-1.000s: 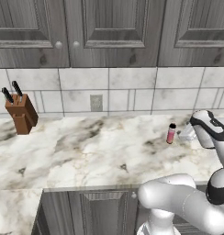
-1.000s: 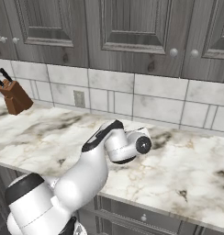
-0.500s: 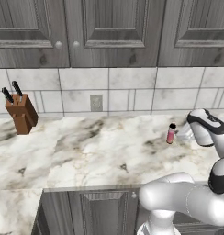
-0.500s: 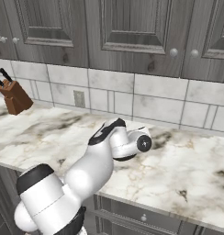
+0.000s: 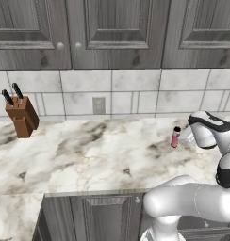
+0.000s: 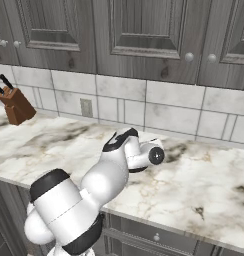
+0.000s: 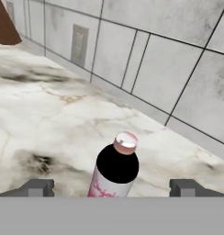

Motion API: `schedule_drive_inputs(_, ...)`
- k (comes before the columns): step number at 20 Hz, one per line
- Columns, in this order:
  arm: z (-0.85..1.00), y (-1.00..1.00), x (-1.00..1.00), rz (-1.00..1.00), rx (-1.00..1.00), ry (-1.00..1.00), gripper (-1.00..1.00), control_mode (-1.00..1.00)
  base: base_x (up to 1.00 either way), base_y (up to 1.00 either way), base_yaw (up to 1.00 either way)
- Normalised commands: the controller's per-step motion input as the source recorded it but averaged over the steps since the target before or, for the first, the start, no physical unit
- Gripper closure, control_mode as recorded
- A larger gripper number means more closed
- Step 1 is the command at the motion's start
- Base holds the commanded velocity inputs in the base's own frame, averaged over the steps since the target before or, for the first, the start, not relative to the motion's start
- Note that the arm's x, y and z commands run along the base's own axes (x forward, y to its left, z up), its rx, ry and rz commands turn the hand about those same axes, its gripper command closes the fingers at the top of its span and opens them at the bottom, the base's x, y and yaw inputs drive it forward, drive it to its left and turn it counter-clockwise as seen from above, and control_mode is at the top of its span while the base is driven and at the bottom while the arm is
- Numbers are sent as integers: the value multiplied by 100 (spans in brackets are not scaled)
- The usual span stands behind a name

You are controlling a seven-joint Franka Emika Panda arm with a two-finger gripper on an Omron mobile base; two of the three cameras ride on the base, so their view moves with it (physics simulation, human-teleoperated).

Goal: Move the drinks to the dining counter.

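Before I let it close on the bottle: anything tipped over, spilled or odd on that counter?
Nothing stands out. The pink bottle stands upright on the marble wall counter, capped, with no spill near it. The open gripper has a finger on either side of the bottle, not touching. The knife block stands upright at the far left, by the backsplash.

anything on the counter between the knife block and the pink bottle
No. In the left base view the marble counter is bare from the knife block across to the pink bottle; behind that stretch only a wall outlet sits on the tiles.
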Motion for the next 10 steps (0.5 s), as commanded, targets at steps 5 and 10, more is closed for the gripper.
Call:
schedule_drive_inputs(5,-15,0,11,0,0,0,-100,-100,0,0,0)
schedule_drive_inputs(10,-15,2,13,0,0,0,-100,-100,0,0,0)
